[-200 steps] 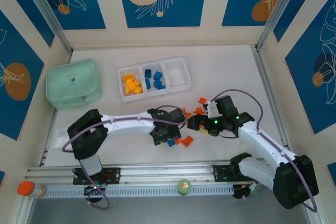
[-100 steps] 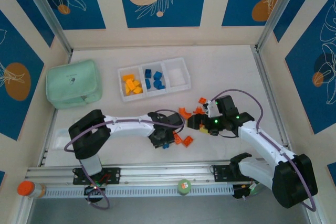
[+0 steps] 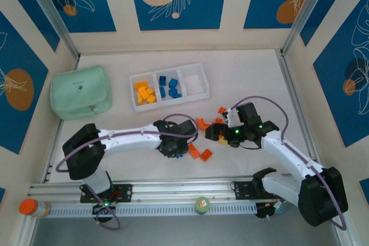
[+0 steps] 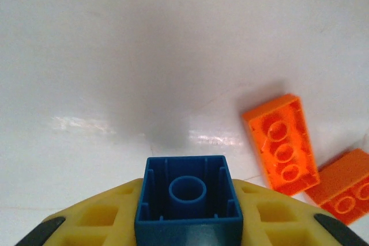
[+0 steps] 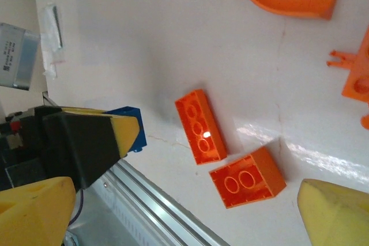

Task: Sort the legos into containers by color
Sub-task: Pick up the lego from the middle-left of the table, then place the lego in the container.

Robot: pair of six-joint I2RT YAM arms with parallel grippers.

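Glossy white table (image 4: 115, 56) — left gripper (image 4: 187, 220) pinches a hollow blue brick (image 4: 187, 191); right gripper (image 5: 185, 214) spread wide.

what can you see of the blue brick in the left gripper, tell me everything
The blue brick is a small square block of glossy plastic. Its hollow underside faces the wrist camera: thin walls, short ribs and one round tube in the middle. It sits clamped between the yellow pads of the left gripper, which press on two opposite sides. Two orange bricks lie apart from it on the white table. Whether it touches the table cannot be told.
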